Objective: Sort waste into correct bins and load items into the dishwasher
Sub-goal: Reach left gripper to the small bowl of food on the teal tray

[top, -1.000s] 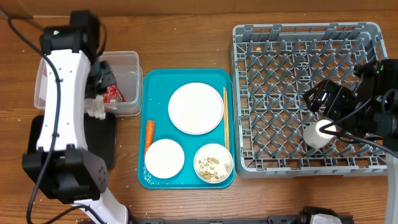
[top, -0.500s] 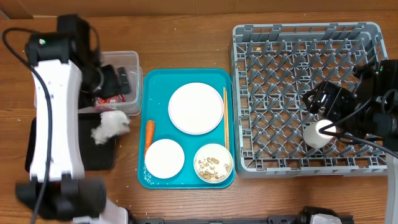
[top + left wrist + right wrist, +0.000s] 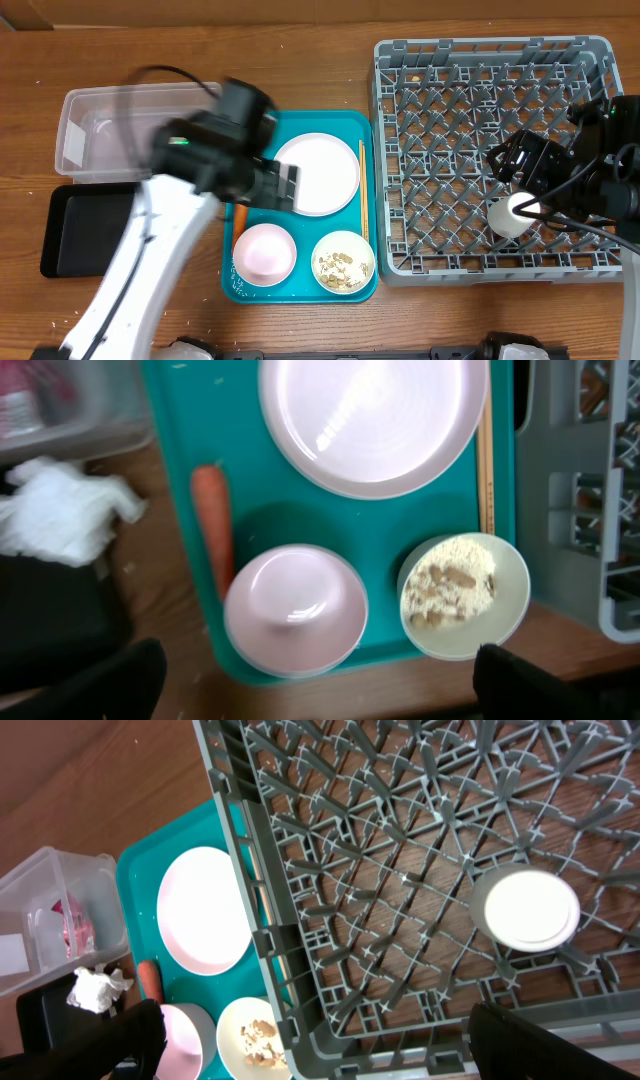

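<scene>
The left gripper point(image 3: 318, 660) hung empty with its jaws spread wide above the teal tray point(image 3: 180, 420), probably poised to choose its next piece. Straight beneath it sat the small pink dish point(image 3: 295, 608), bare and ready to lift for the rack. Just beside that, on the rack side of the hand, stood the white bowl point(image 3: 463, 595) of rice and nut bits, which would want emptying before it is loaded. On the tub side lay the carrot point(image 3: 212, 510), along the tray's edge and not yet binned. Ahead of the fingers lay the large white plate point(image 3: 375, 415), with the chopsticks point(image 3: 487, 470) close along its rim, where they might hinder a grasp of plate or bowl. Farther out, the crumpled napkin point(image 3: 55, 520) sat at the near edge of the black tray point(image 3: 40, 630), whether on its rim I cannot tell, and the red wrapper point(image 3: 70, 910) lay in the clear tub point(image 3: 110, 130). Farthest, the right gripper point(image 3: 315, 1020) hovered with its jaws wide apart over the dish rack point(image 3: 450, 100). The white cup point(image 3: 525, 908) stood apart beneath it, ungripped on the lattice floor.
</scene>
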{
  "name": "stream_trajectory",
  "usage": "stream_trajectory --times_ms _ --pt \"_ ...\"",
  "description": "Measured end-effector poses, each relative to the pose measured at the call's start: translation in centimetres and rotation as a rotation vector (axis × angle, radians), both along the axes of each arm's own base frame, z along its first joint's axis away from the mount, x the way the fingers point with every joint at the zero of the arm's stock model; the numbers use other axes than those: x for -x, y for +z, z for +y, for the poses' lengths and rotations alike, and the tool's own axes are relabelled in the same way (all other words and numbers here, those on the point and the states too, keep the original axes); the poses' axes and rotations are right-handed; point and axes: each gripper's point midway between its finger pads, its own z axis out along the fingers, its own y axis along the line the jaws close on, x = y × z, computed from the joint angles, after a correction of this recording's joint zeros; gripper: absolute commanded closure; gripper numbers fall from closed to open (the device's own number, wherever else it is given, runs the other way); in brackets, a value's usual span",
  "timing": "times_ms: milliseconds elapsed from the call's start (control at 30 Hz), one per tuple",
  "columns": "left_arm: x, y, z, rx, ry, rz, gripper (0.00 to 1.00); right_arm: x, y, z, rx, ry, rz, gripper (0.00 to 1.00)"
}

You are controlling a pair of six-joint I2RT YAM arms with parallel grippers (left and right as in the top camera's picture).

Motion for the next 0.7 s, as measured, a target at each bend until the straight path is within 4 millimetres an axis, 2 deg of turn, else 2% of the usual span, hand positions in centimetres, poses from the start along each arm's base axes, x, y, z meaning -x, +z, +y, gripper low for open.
stream_trajectory --times_ms 100,233,300,400,500,600,700 --pt "1.1 -4.0 -2.8 0.008 -0.098 0.037 0.00 0.0 0.0 0.0 0.000 0.000 0.002 0.00" --pt "3.4 -6.9 -5.0 0.004 -0.195 0.069 0.00 0.1 -0.1 0.0 -0.001 0.001 0.004 0.00" --pt "4.2 -7.7 -5.7 0.004 -0.225 0.080 0.03 0.0 -0.1 0.0 -0.001 0.001 0.004 0.00" --pt "5.0 -9.3 -6.1 -0.001 -0.258 0.090 0.07 -0.1 -0.1 0.0 -0.001 0.000 0.004 0.00" --pt "5.6 -11.2 -6.1 0.001 -0.265 0.105 0.20 -0.2 -0.2 0.0 -0.001 0.000 0.010 0.00" --pt "6.5 -13.2 -6.0 0.006 -0.277 0.151 0.25 -0.4 -0.5 0.0 -0.004 0.000 0.023 0.00" --pt "7.2 -14.0 -6.2 0.027 -0.282 0.183 0.31 -0.6 -0.9 -0.1 -0.005 0.000 0.038 0.00"
